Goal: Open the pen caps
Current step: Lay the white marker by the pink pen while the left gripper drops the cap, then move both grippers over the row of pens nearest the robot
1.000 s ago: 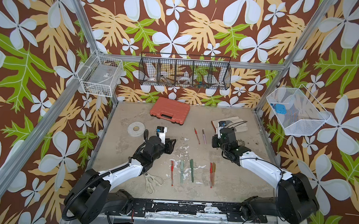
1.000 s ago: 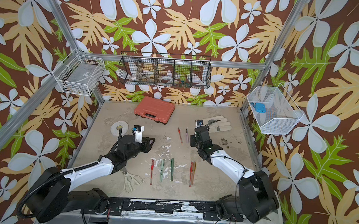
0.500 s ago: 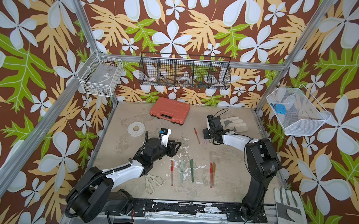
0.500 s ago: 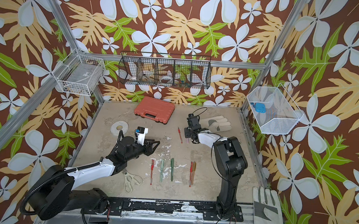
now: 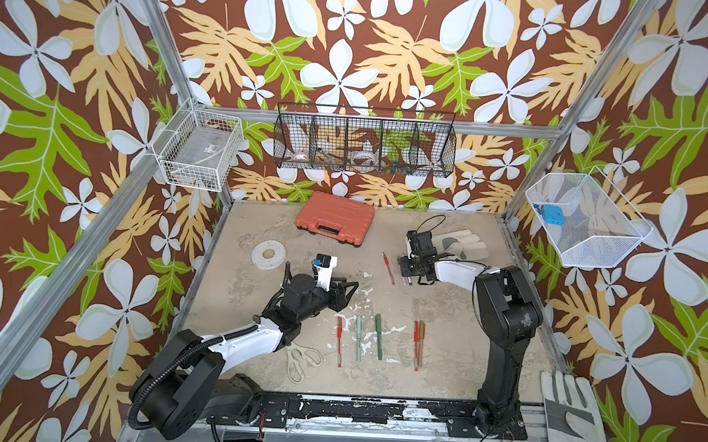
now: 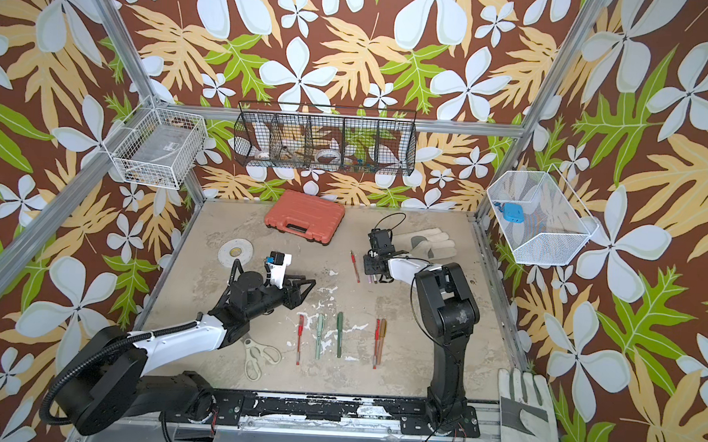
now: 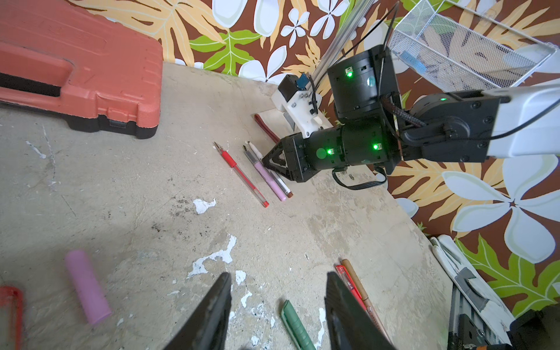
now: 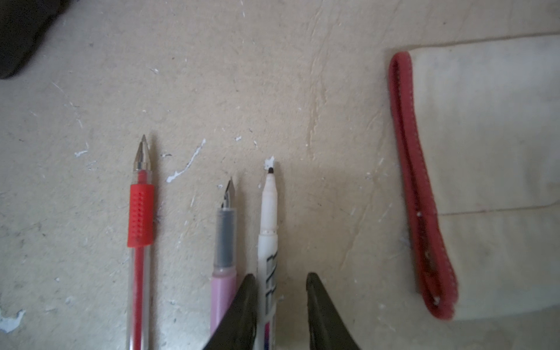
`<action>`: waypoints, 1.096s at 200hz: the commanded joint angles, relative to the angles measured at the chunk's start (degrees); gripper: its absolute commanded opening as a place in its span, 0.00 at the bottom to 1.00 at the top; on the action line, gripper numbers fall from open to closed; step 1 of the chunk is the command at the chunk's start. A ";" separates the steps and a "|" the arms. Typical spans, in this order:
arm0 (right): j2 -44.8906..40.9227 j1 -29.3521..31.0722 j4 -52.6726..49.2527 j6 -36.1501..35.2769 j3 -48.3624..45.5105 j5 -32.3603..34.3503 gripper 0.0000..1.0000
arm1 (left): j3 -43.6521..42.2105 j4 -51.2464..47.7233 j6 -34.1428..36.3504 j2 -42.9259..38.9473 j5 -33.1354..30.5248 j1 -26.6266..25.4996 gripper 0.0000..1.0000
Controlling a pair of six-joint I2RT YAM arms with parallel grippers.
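Caps first: a pink cap point(image 7: 86, 286) lies on its side on the desk point(image 7: 136, 188), near the left tool point(image 7: 278, 275) but apart from it; what looks like a red cap point(image 7: 10, 309) shows at the edge of the left wrist view, cut off by the frame; we see the left tool hovering over the desk, jaws wide apart, nothing between them; the right tool point(image 8: 281, 275) sits low at the far side, jaws parted a little astride the barrel of a white pen point(image 8: 268, 212), with a gap at one finger, so it grips nothing; beside that pen lie a pink pen point(image 8: 225, 236) and a red pen point(image 8: 140, 218), all three uncapped, near a glove point(image 5: 459, 244); toward the front, five pens point(image 5: 378, 335) with caps on lie in a row
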 commanded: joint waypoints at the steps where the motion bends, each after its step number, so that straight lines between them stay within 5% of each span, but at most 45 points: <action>1: -5.26 0.01 2.61 1.38 -3.62 -1.26 0.36 | -0.35 2.88 -1.05 -0.65 0.14 -0.04 0.51; 117: -52.93 0.28 11.82 6.13 -36.09 -6.75 0.51 | -3.69 1.84 -1.10 -8.35 -1.63 -0.02 0.52; 160: -58.22 0.27 9.49 8.13 -40.13 -4.63 0.49 | -1.88 -0.39 -2.12 -3.97 -1.59 -0.05 0.51; 219: -62.08 0.21 -1.97 11.67 -41.42 -10.86 0.46 | -4.82 -10.87 -11.72 -5.73 -0.05 -0.63 0.47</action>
